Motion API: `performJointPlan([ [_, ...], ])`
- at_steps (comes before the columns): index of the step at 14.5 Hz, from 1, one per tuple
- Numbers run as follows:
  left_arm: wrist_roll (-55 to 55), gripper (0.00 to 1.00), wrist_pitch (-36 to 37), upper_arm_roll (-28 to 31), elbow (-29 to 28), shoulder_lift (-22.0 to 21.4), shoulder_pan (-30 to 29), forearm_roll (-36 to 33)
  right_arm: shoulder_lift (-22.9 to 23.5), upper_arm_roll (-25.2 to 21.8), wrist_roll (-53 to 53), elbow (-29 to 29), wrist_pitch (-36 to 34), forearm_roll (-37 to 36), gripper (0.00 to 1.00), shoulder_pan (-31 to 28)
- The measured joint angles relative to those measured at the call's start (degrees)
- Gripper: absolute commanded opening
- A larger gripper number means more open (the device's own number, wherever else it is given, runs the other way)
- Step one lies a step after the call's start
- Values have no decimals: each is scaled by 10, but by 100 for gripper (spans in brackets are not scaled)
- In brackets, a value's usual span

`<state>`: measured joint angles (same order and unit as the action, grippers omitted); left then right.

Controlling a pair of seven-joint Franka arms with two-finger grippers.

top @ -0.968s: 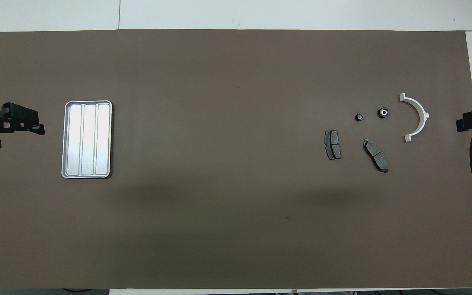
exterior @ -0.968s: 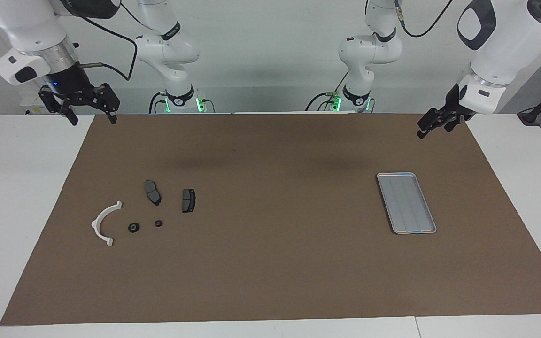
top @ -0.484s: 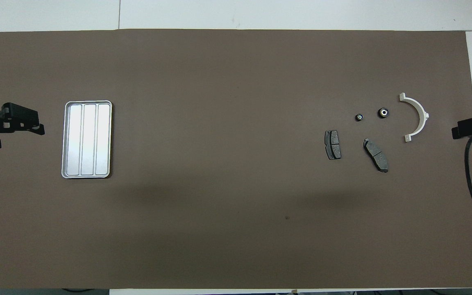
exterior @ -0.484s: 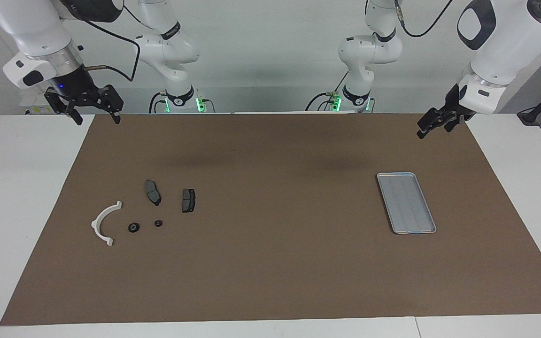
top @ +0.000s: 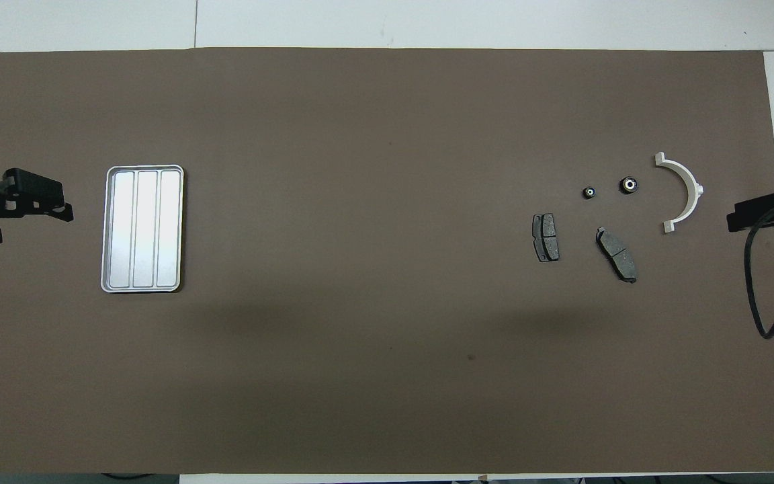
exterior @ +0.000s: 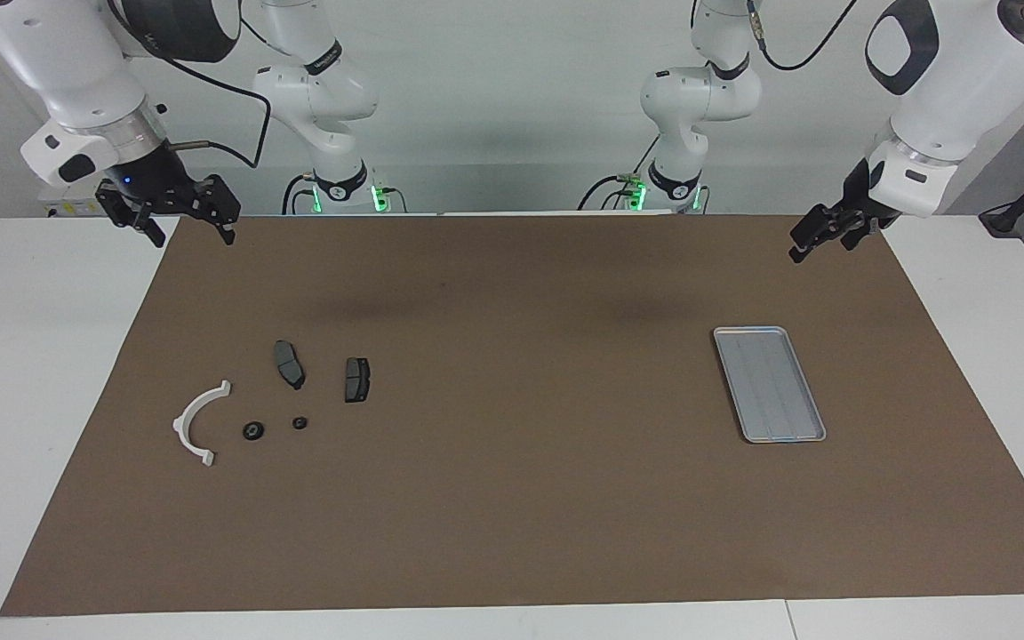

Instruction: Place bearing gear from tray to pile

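Brown paper (exterior: pixel 530 498) covers most of the white table (exterior: pixel 32 373), and everything I care about sits on it. I see the silver tray (exterior: pixel 812 404) toward the left arm's end, with nothing lying in it. The pile is at the right arm's end: a white half-ring bracket (exterior: pixel 196 425), two dark grey plates (exterior: pixel 289 364) (exterior: pixel 356 379) a little nearer to the robots, and two small round black parts between them and the bracket. The larger bearing gear (exterior: pixel 252 430) lies just beside the bracket's open side; the smaller round part (exterior: pixel 300 422) is close by, toward the tray's end.

My right gripper (exterior: pixel 185 228) hangs in the air over the paper's edge at its own end, well apart from the bearing gear. Its fingers stand wide apart and hold nothing. My left gripper (exterior: pixel 819 238) hovers over the paper's edge at its own end, above the table by the tray's outer side, touching neither. It has hold of nothing, and its fingers are spread too.
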<state>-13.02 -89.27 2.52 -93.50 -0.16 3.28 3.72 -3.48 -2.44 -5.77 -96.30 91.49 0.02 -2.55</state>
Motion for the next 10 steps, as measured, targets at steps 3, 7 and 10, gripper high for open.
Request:
performJointPlan([
  [3,0,100,0,0,0,0,0,0,0,0,0,-18,24,0,100,0],
  [7,0,100,0,0,0,0,0,0,0,-2,0,-22,38,0,100,0],
  [10,0,100,0,0,0,0,0,0,0,-6,0,-23,43,0,100,0],
])
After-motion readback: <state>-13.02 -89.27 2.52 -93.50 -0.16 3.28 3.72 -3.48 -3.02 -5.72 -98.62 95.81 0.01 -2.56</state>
